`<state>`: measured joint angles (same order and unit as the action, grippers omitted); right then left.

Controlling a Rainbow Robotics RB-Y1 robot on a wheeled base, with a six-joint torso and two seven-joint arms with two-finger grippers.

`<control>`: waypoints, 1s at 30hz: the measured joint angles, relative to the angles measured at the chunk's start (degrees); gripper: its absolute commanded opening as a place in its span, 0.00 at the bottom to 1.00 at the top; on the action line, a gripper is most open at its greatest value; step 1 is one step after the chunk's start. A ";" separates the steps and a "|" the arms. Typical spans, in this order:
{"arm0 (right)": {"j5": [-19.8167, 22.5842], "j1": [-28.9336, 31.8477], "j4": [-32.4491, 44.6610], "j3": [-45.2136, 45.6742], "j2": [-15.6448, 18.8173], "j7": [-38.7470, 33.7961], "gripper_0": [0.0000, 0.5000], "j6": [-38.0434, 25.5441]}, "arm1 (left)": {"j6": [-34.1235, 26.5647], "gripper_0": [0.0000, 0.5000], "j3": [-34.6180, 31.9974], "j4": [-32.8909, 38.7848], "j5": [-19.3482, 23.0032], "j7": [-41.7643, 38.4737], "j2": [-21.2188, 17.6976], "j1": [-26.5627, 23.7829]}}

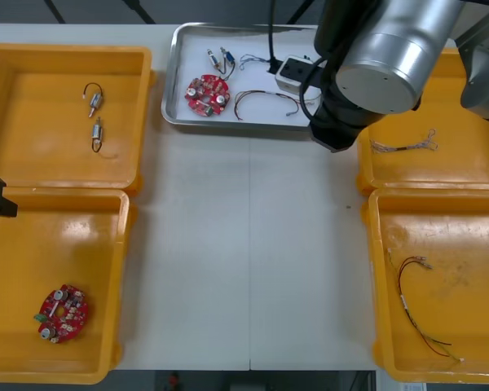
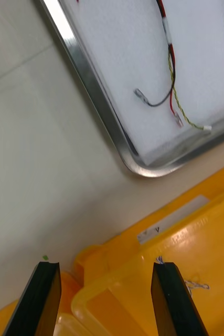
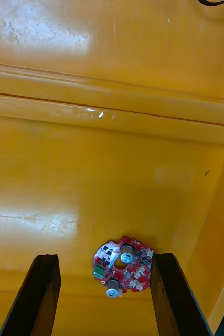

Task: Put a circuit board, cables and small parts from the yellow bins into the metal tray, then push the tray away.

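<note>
Hovering right claw (image 2: 104,268): fingers wide apart and empty, just off the near right corner of the metal tray (image 2: 87,79), above the rim of the yellow bin (image 2: 195,252) beside that corner. I judge the push done and this claw to be drawing back from the tray.
Tray load: a red circuit board (image 1: 206,94), small metal parts (image 1: 220,59), a blue and white cable (image 1: 255,60) and a red and yellow cable (image 2: 171,63) lie inside, so the filling looks done.
Idle left claw (image 3: 104,260): wide, holding nothing, well left of the tray and nearer the robot, over a spare board (image 3: 123,266) in the left bin (image 3: 64,173).
Leftovers: a twisted cable (image 1: 403,146) right of the tray, spare parts (image 1: 95,134) left of it.
Remaining: probably only moving the right claw away.
</note>
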<state>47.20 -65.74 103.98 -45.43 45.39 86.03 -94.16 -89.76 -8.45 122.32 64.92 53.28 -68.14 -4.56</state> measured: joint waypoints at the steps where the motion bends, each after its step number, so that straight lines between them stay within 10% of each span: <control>1: 0.01 0.79 0.86 0.68 0.85 -0.27 1.00 -0.26 | 0.00 1.00 0.00 0.00 0.00 0.00 0.00 0.00; 15: 9.18 12.02 6.07 13.18 11.93 -9.73 1.00 -1.88 | 0.00 1.00 -0.01 -0.02 0.00 0.00 -0.01 0.00; 30: 13.05 28.39 6.58 36.70 15.57 -10.07 1.00 -7.73 | 0.00 1.00 -0.02 -0.02 0.00 0.01 -0.01 0.01</control>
<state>60.25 -37.35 110.56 -8.73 60.96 75.96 -101.89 -89.76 -8.47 122.29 64.93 53.29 -68.15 -4.56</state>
